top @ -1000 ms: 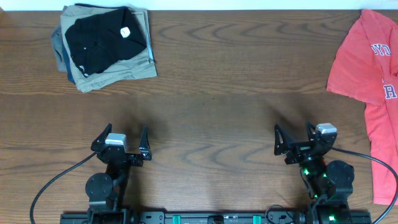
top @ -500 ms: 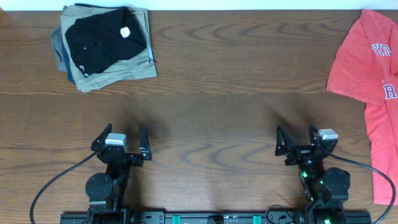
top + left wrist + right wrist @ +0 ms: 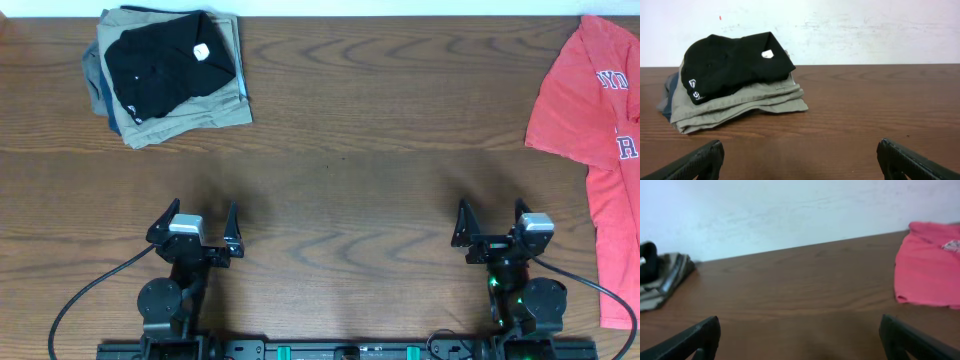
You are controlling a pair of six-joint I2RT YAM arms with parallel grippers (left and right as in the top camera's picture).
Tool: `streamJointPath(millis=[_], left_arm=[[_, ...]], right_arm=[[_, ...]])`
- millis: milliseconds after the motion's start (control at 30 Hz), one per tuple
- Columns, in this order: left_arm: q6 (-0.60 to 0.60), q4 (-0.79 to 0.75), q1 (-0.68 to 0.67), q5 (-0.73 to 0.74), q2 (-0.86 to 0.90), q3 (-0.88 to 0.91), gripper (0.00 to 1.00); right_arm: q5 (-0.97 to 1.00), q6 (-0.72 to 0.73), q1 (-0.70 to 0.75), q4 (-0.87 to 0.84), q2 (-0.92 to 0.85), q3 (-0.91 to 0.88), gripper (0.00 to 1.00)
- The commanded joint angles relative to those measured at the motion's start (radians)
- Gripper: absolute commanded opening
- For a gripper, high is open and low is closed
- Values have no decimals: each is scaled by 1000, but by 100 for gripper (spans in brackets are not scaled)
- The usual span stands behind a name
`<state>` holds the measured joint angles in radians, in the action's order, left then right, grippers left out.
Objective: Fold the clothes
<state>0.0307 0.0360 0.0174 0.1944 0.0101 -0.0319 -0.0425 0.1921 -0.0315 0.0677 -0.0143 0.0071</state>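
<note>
— Right gripper (image 3: 490, 215), overhead: jaws apart, empty, shifting right, away from the folded stack (image 3: 190, 115). Left gripper (image 3: 204, 212) idling, also wide.
— Left wrist: black garment (image 3: 730, 65) sitting atop that stack. Right wrist: red tee (image 3: 927, 265) lying unfolded, far right of stack; likely next.

Robot lab, wood table (image 3: 340, 120) (bare white wall (image 3: 865, 30))

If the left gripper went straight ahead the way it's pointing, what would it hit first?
Most likely the folded clothes stack, at its tan near edge; only table lies between it and the left gripper.
</note>
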Motion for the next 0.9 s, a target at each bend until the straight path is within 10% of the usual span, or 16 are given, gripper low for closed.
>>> streamJointPath(millis=[0, 867], left_arm=[[14, 14, -3, -5, -6, 28, 98], [14, 14, -3, -5, -6, 28, 98]], right_arm=[[22, -105, -8, 7, 10, -2, 99], [24, -148, -8, 7, 10, -2, 99]])
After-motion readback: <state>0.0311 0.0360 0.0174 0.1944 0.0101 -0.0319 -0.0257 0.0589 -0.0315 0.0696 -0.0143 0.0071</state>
